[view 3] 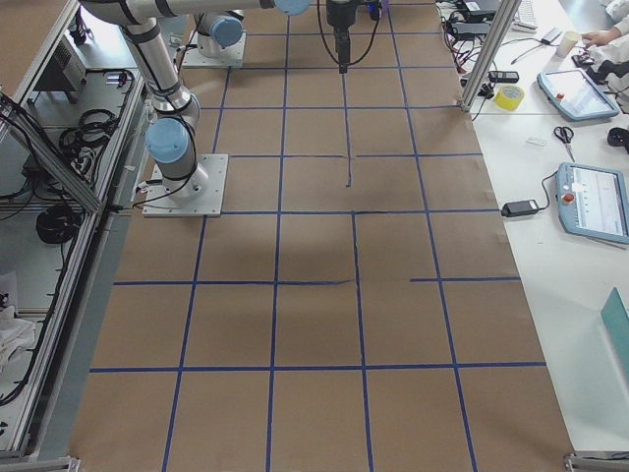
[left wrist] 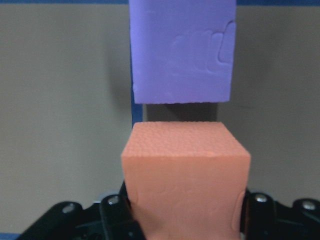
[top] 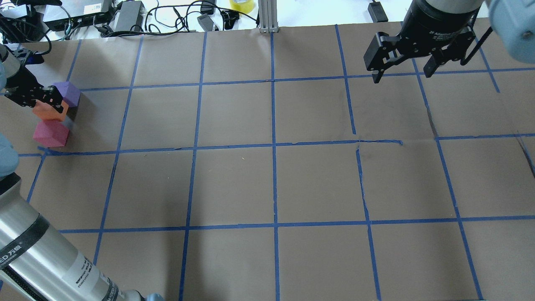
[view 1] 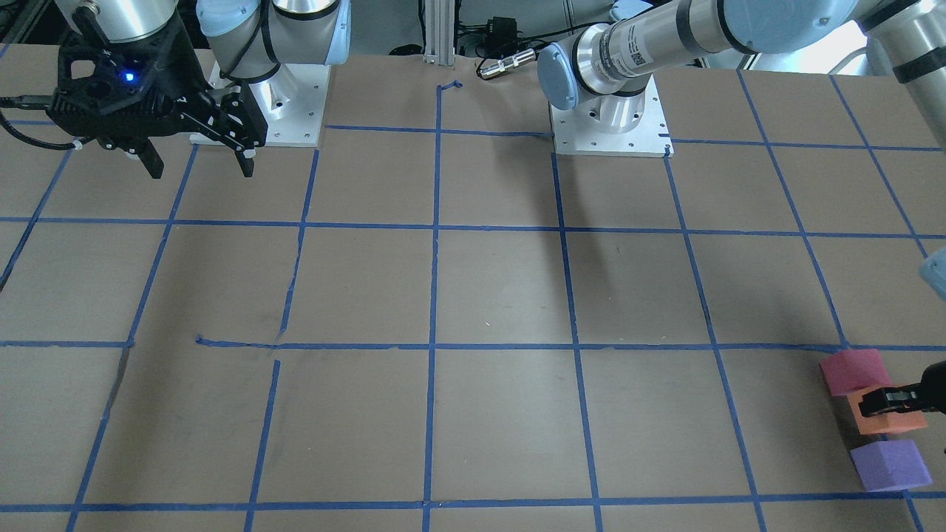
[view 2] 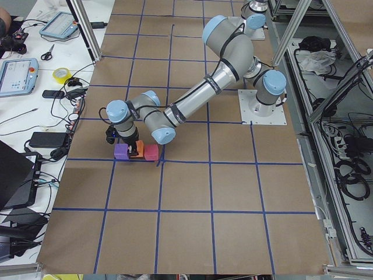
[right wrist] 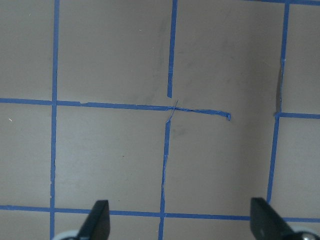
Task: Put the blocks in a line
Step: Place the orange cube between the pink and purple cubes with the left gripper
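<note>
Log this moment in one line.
left tool shut on orange block | purple block, pink block flanking | right tool open, empty

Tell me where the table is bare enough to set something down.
The whole middle and the side under the open right gripper are bare tabletop. Crowded only at the robot's left edge: purple block, orange block in the left gripper, pink block, close together.

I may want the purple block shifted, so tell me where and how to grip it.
From above, fingers on the two flat faces of the purple block that run along the row: both stand free. The face toward the orange block leaves only a narrow gap, with the left gripper there.
</note>
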